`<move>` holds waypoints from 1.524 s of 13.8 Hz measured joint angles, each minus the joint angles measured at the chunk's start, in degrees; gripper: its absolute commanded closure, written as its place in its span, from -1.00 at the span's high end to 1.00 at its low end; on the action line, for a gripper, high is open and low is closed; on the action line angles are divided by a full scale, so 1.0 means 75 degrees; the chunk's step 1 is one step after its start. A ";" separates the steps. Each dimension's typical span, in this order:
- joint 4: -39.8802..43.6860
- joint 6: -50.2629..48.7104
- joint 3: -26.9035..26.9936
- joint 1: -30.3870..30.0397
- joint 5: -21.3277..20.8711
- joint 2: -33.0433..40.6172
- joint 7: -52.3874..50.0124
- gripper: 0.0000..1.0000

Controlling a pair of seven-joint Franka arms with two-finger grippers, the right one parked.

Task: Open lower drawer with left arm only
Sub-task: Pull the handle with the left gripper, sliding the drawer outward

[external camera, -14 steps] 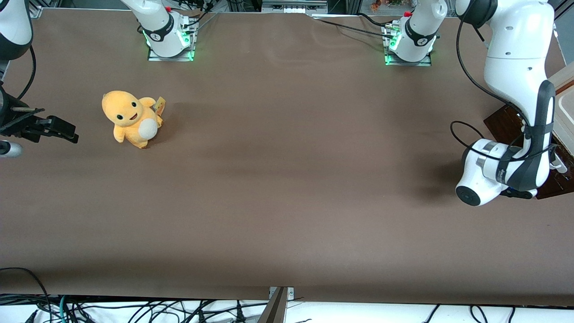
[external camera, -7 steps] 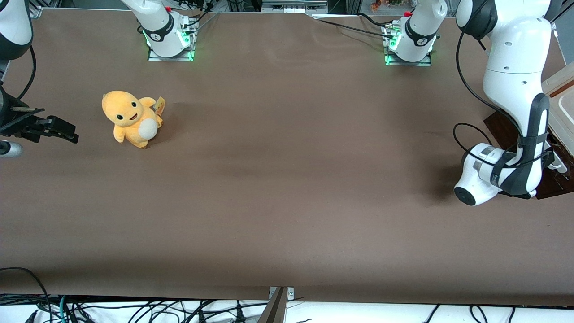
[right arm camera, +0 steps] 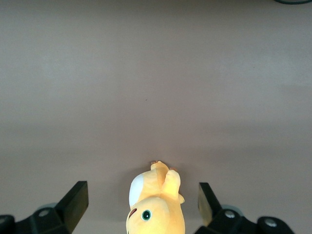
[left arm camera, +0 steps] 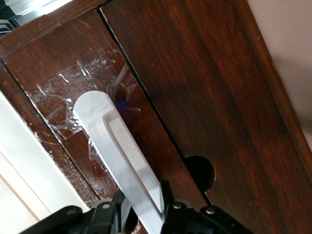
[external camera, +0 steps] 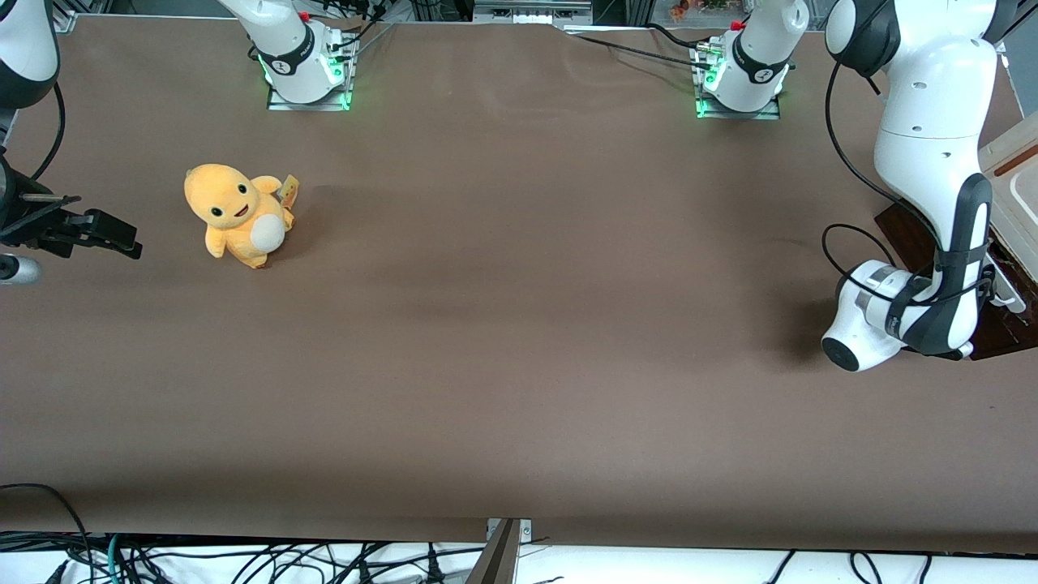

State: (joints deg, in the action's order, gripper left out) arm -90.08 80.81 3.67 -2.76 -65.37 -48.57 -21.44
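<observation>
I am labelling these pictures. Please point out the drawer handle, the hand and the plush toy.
handle (left arm camera: 114, 146): left wrist view, middle of the white bar.
hand (left arm camera: 142, 214): left wrist view, between its fingertips, closed on the handle.
plush toy (external camera: 237, 215): front view, its body.

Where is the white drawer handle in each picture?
Front view: the white handle peeks out past the left arm, at the working arm's end of the table.
Left wrist view: the handle lies on the lower drawer, running between the pincer fingers.
Right wrist view: not in it.
Shared landmark: the drawer's dark reddish-brown wood.
</observation>
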 measured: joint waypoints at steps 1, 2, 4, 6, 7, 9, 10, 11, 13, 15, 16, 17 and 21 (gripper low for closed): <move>0.0002 -0.0001 -0.0002 0.0029 0.0000 -0.0002 -0.0023 -0.92; 0.0002 -0.0011 -0.0006 0.0072 0.0000 -0.0005 -0.0054 -0.92; 0.0003 -0.0014 -0.0011 0.0199 0.0000 -0.0011 -0.0057 -0.92; 0.0003 -0.0021 -0.0019 0.0346 0.0000 -0.0021 -0.0056 -0.92; 0.0003 -0.0021 -0.0022 0.0402 0.0000 -0.0028 -0.0056 -0.92; 0.0041 -0.0022 -0.0039 0.0537 0.0046 -0.0046 -0.0057 -0.92; 0.0098 -0.0064 -0.0042 0.0617 0.0102 -0.0069 -0.0056 -0.92; 0.0169 -0.0138 -0.0065 0.0703 0.0145 -0.0107 -0.0054 -0.92; 0.0290 -0.0262 -0.0104 0.0890 0.0193 -0.0188 -0.0051 -0.90; 0.0380 -0.0320 -0.0107 0.1013 0.0240 -0.0250 -0.0078 -0.88; 0.0410 -0.0323 -0.0110 0.1032 0.0272 -0.0269 -0.0065 -0.53; 0.0425 -0.0336 -0.0107 0.1037 0.0316 -0.0282 -0.0062 0.98; 0.0501 -0.0343 -0.0117 0.1050 0.0393 -0.0286 0.0033 1.00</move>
State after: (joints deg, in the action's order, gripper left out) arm -86.33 78.24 2.79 5.11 -62.43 -50.72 -21.19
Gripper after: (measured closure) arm 0.590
